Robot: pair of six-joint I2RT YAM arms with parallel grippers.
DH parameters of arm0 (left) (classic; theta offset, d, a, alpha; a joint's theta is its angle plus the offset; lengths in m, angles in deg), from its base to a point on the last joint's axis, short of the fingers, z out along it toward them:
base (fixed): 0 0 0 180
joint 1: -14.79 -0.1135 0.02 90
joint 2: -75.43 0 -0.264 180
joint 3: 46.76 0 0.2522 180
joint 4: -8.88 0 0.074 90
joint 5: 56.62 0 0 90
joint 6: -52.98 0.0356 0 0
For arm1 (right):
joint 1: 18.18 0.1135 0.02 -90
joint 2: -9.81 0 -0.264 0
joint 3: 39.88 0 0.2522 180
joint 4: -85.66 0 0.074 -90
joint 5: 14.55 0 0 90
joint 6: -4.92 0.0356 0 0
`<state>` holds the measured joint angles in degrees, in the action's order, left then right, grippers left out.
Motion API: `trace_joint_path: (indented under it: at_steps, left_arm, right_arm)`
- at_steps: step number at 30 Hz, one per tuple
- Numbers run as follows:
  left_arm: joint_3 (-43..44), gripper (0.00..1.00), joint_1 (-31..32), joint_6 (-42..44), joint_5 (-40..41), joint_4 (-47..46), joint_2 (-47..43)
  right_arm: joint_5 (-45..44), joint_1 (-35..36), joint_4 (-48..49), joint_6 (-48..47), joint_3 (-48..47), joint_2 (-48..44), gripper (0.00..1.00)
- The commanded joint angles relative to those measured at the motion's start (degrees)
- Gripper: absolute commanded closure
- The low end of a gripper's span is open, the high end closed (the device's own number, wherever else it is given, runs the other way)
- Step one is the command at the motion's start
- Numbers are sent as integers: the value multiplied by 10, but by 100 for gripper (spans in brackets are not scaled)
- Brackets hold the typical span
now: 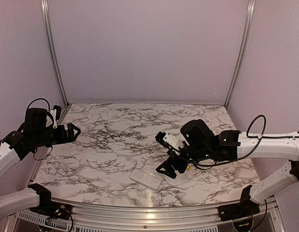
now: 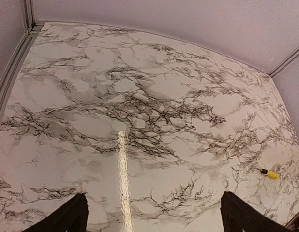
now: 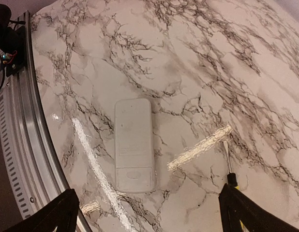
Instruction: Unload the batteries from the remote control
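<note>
White-black arms (image 1: 270, 145), seemingly black cables (image 1: 249, 124)

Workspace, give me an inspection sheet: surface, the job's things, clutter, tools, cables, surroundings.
Surface: marble table, glare streaks, no spills seen.
Job's things: remote lying flat near the front edge, battery cover apparently shut; batteries not seen.
Clutter: yellow screwdriver right of the remote in the top view.
Tools: left tool open, empty, at the left edge; right tool open, empty, near the remote.
Cables: black cables looped on both arms.
Surroundings: lilac walls, metal posts; nothing else seen.
</note>
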<state>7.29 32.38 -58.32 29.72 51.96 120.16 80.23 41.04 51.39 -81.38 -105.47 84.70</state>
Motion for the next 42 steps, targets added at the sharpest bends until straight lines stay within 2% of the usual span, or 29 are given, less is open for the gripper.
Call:
trace_joint_path:
  at_steps: [1,7,11,18,32,42]
  left_arm:
    - [-7,1,3,12,-18,-16,1]
    - [-9,1,3,15,-26,-20,1]
    - [-9,1,3,16,-31,-20,0]
    - [-8,1,3,16,-33,-19,-4]
    - [-10,1,3,15,-35,-19,-2]
    - [-10,1,3,15,-33,-19,-3]
  right_arm:
    - [-41,48,0,-5,-25,54,1]
    - [-76,99,23,3,-34,113,1]
    - [-71,105,36,10,-36,140,1]
    - [-120,105,44,-4,-49,187,1]
    - [-82,105,79,-17,-51,252,1]
    - [-54,86,102,2,-42,266,6]
